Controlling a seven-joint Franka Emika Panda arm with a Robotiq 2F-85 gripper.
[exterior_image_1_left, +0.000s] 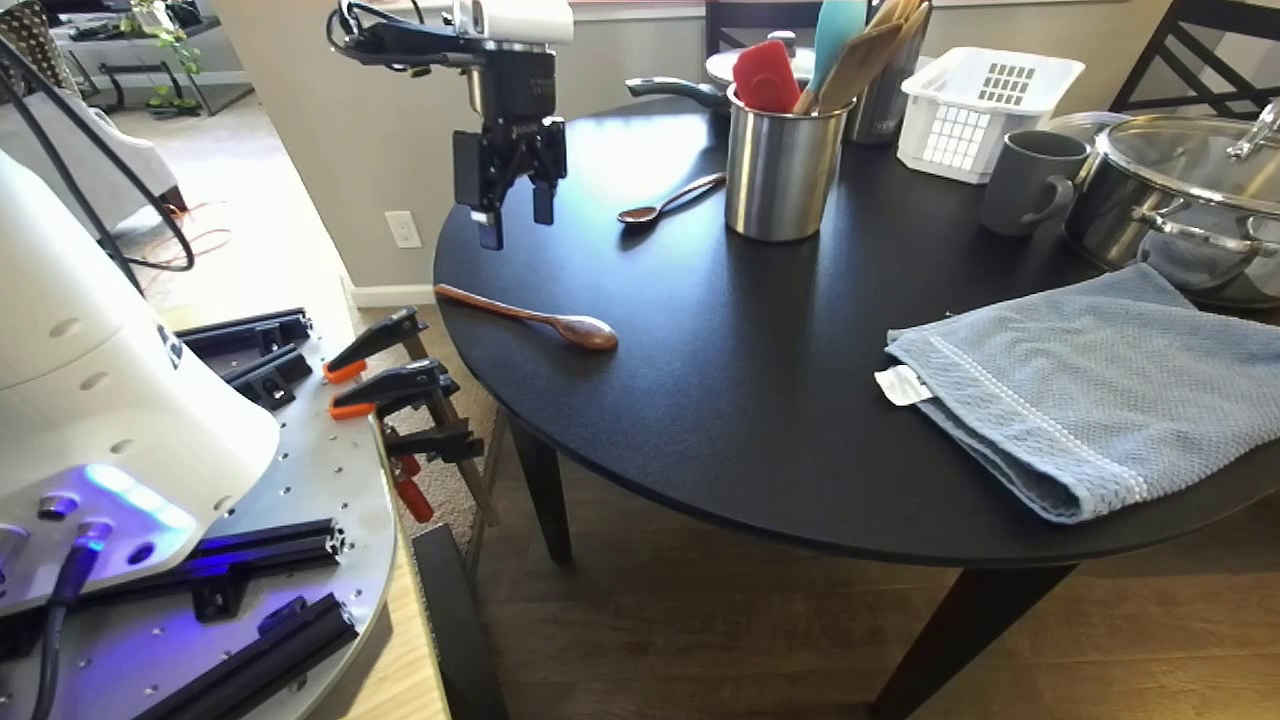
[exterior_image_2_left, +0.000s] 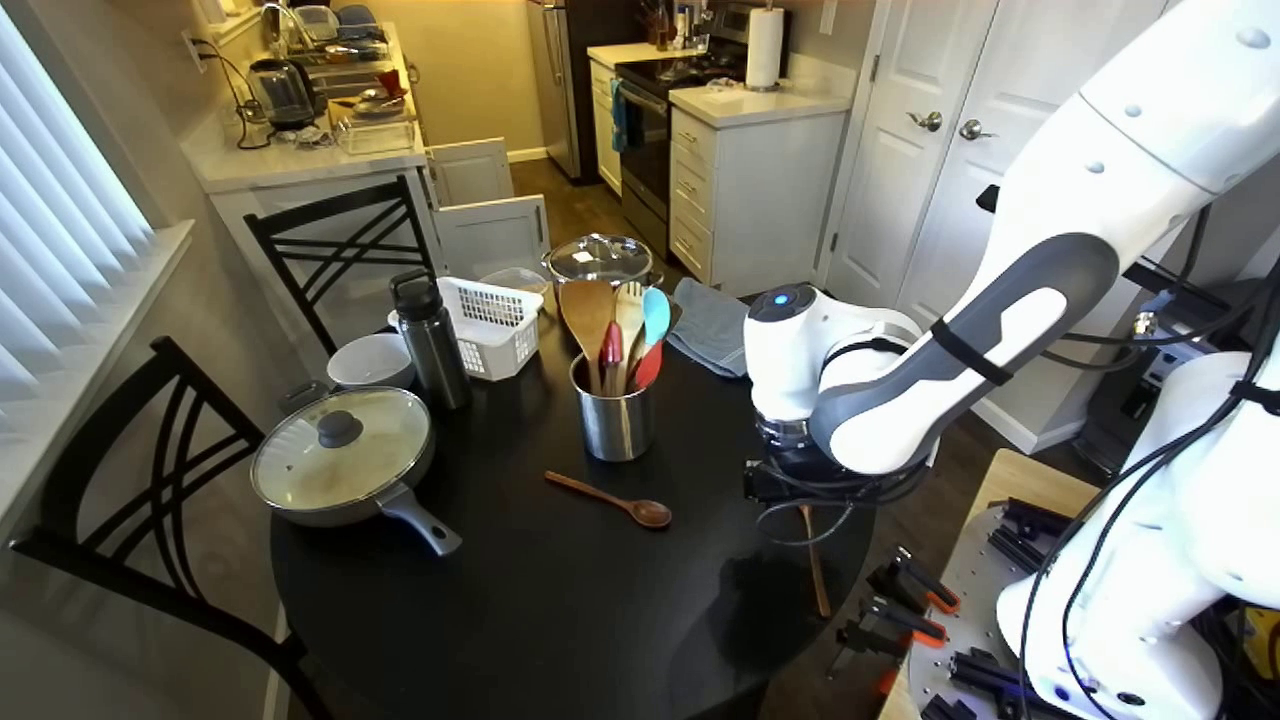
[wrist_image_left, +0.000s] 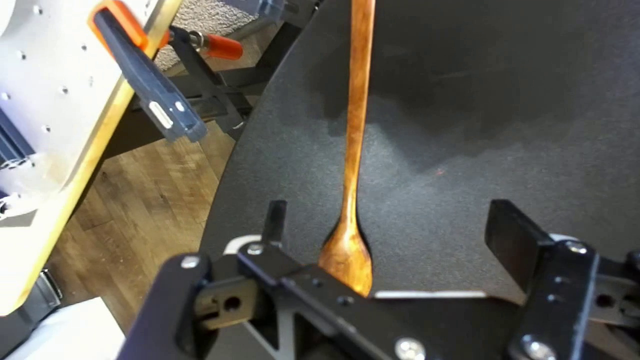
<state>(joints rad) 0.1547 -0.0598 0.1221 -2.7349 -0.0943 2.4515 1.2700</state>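
Observation:
My gripper (exterior_image_1_left: 517, 222) is open and empty above the near edge of the round black table (exterior_image_1_left: 700, 420). In the wrist view its fingers (wrist_image_left: 390, 215) stand wide apart. A brown wooden spoon (exterior_image_1_left: 585, 332) lies on the table below it, handle toward the edge. In the wrist view the spoon (wrist_image_left: 355, 125) runs between the fingers, nearer the left one, and its bowl's end is hidden by the gripper. The spoon (exterior_image_2_left: 816, 570) is partly covered by the arm in an exterior view. A second wooden spoon (exterior_image_2_left: 648, 513) lies beside a steel holder (exterior_image_2_left: 617, 425) full of utensils.
A lidded pan (exterior_image_2_left: 340, 460), white bowl (exterior_image_2_left: 372, 362), steel bottle (exterior_image_2_left: 435, 350) and white basket (exterior_image_1_left: 985, 110) stand on the table. So do a grey mug (exterior_image_1_left: 1030, 180) and lidded pot (exterior_image_1_left: 1180, 190). A blue towel (exterior_image_1_left: 1090, 390) lies there. Clamps (exterior_image_1_left: 400, 385) sit by the robot's base.

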